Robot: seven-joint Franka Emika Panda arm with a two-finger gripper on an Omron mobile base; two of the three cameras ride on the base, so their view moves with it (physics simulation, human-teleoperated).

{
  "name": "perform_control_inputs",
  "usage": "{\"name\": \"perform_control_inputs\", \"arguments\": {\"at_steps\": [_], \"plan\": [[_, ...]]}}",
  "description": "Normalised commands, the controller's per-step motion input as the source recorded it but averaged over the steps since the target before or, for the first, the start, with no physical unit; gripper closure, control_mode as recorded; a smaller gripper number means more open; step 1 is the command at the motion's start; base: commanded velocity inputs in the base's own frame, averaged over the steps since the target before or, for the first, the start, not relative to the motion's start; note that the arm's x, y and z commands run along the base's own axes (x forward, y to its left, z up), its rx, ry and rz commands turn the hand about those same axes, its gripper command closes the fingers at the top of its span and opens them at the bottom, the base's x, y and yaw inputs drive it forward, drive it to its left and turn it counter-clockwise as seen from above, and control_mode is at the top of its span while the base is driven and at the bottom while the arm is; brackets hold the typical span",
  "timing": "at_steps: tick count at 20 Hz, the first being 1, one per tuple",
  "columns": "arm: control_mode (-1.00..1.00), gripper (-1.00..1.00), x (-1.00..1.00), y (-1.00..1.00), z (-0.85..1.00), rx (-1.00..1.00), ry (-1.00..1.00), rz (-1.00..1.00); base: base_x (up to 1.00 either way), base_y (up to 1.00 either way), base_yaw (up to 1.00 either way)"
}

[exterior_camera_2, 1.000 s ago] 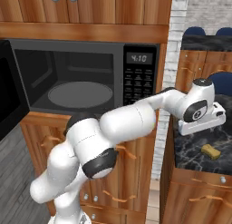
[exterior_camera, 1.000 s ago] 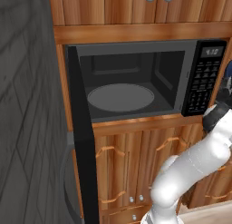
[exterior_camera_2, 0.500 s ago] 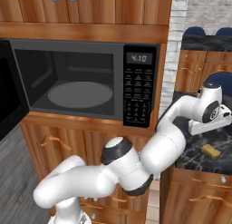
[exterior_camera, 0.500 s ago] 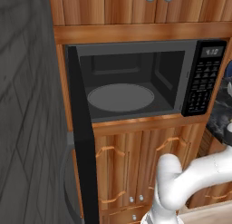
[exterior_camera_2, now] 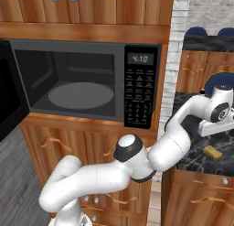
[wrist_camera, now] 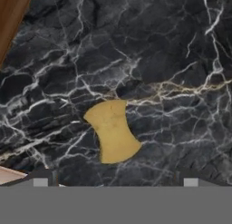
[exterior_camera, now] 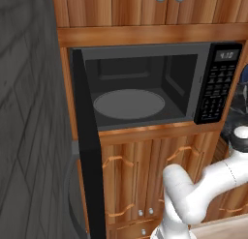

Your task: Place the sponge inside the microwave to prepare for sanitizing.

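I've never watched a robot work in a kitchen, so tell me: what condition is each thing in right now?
Large black built-in microwave: door swung open, round grey turntable bare.
Yellow waisted sponge: flat on the black marble counter, untouched.
Two-finger gripper: open, above the sponge.
Wooden cabinet doors: shut.

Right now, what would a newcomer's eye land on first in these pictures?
The black microwave set in wooden cabinets, its door swung wide open on the left and its round grey turntable bare. Then the yellow sponge lying on the dark marble counter to the right, with the open gripper above it.
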Motion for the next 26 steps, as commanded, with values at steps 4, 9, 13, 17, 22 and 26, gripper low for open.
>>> {"name": "perform_control_inputs", "arguments": {"at_steps": [4,9,13,17,22,26], "plan": [[-1.0,-1.0,0.0,-0.05,-0.34,0.01,0.01,0.09,0.0,0.0,0.0],[-1.0,-1.0,0.0,0.0,-0.36,0.0,0.01,0.1,0.0,0.0,0.0],[-1.0,-1.0,0.0,0.0,-0.43,0.0,0.0,0.09,0.0,0.0,0.0],[-1.0,-1.0,0.1,0.0,-0.43,0.0,0.0,0.05,0.0,0.0,0.0],[-1.0,-1.0,0.16,-0.01,-0.38,0.0,0.0,0.03,0.0,0.0,0.0],[-1.0,-1.0,0.13,-0.16,-0.23,0.0,0.0,0.03,0.0,0.0,0.0]]}}
